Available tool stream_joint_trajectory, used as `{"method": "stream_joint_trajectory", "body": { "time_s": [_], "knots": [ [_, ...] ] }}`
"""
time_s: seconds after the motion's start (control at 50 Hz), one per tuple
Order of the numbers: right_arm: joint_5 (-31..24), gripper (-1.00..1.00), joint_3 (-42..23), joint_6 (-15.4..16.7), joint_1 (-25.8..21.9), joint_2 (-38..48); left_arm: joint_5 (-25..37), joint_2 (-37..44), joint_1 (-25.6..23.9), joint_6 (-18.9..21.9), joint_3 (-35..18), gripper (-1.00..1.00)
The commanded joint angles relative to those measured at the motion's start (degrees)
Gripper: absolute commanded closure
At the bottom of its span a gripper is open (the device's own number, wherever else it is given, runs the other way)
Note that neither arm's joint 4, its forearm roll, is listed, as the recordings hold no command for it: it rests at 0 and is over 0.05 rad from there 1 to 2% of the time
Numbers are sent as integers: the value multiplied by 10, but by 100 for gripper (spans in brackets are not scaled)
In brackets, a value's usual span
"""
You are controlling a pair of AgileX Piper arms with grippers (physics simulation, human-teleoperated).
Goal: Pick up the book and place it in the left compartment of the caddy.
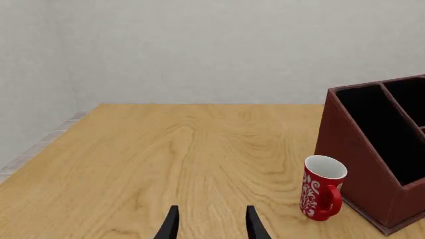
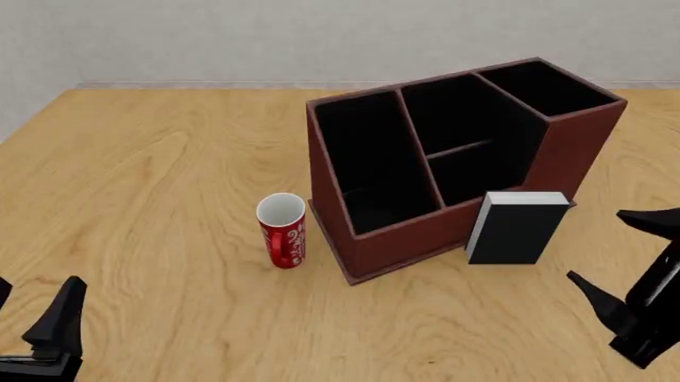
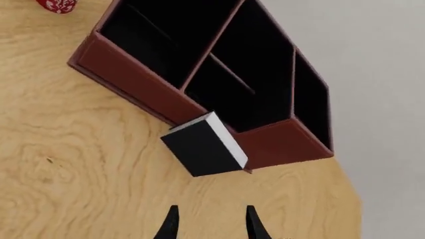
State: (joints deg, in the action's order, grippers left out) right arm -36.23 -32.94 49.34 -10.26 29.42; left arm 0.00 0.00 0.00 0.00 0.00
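Book upright against our caddy front, mug beside it, our left gripper and right gripper both open, empty

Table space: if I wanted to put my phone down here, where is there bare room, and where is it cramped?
The widest bare wood lies left of the mug, out to the table edge. Another open stretch runs along the near side, between the left gripper and right gripper. It is crowded where the mug stands near the caddy, and where the book stands against the caddy's front.
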Motion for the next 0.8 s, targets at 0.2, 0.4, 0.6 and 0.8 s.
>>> {"method": "stream_joint_trajectory", "body": {
  "time_s": [0.2,0.4,0.6,0.8],
  "knots": [
    [-138,-100,-93,142,31,70,0,0,0,0,0,-100],
    [-185,-100,-138,208,58,105,0,0,0,0,0,-100],
    [-241,-100,-231,220,40,155,0,0,0,0,0,-100],
    [-262,-100,-272,252,59,199,0,0,0,0,0,-100]
  ]
}}
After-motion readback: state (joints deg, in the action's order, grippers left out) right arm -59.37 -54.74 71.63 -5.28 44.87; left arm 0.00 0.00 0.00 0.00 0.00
